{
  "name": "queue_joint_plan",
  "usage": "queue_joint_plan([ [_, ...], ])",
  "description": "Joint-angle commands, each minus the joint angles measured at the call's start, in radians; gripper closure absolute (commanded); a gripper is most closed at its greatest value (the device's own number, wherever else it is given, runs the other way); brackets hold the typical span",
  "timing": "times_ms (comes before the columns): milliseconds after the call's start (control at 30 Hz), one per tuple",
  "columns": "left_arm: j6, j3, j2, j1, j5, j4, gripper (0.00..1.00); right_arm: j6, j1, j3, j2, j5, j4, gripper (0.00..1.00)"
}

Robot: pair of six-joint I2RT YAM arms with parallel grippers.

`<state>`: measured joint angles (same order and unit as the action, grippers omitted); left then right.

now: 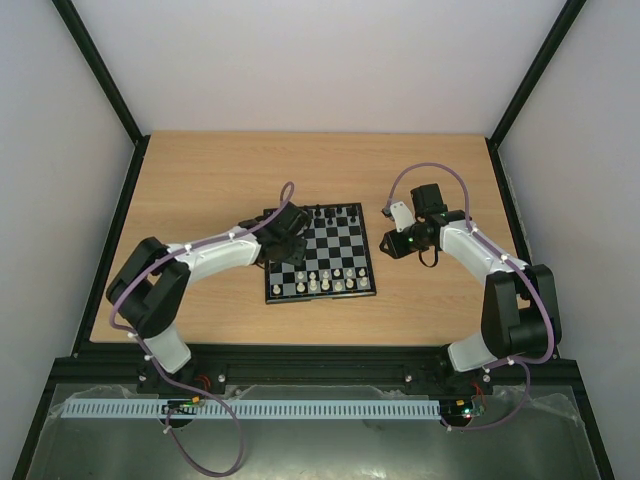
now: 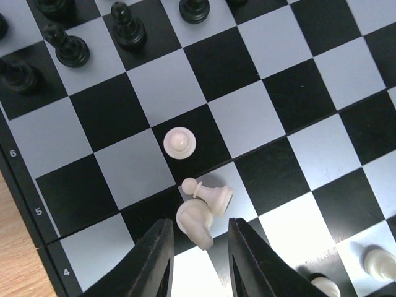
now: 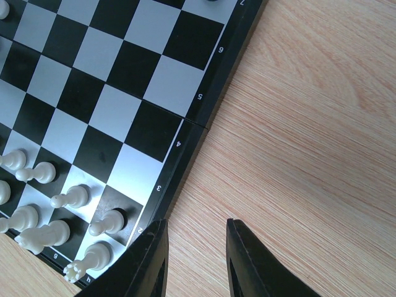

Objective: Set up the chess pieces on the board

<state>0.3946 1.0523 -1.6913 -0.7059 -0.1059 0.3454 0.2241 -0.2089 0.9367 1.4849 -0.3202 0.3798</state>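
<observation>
Trouble looms on the board point(image 1: 345, 250), where the left hand point(image 2: 199, 226), narrowly parted and seemingly not yet pinching, straddles an upright white piece point(image 2: 194, 218) touching a tipped pawn point(image 2: 211, 195), which closing could knock away.

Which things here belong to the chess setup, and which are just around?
Job: board, black pieces, white pieces, one tipped and one upright white piece at the left gripper, right gripper beside the board's edge.
Just around: wooden table, purple cables.
</observation>
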Motion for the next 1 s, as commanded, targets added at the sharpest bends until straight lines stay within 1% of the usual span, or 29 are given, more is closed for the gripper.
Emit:
queue_joint_plan([
  [0,0.011,0.031,-0.040,0.012,0.000,-0.016,0.77,0.012,0.004,-0.008,-0.003,-0.007,0.038,0.72],
  [100,0.013,0.036,-0.056,0.016,-0.007,-0.020,0.80,0.014,0.005,-0.007,-0.002,-0.007,0.039,0.72],
  [367,0.018,0.030,-0.041,0.019,-0.038,-0.001,0.94,0.015,0.004,-0.007,0.001,-0.006,0.039,0.72],
  [500,0.025,0.003,0.026,0.018,-0.040,0.025,0.96,0.016,0.003,-0.006,-0.001,-0.009,0.041,0.72],
  [633,0.027,-0.061,0.118,0.006,-0.013,0.034,0.96,0.017,0.004,-0.006,-0.007,-0.011,0.042,0.72],
  [867,0.057,-0.146,0.244,-0.083,-0.013,0.135,0.96,0.017,0.002,-0.006,-0.008,-0.015,0.042,0.72],
  [967,0.076,-0.179,0.290,-0.122,0.007,0.151,0.96,0.017,0.004,-0.006,-0.009,-0.016,0.043,0.72],
])
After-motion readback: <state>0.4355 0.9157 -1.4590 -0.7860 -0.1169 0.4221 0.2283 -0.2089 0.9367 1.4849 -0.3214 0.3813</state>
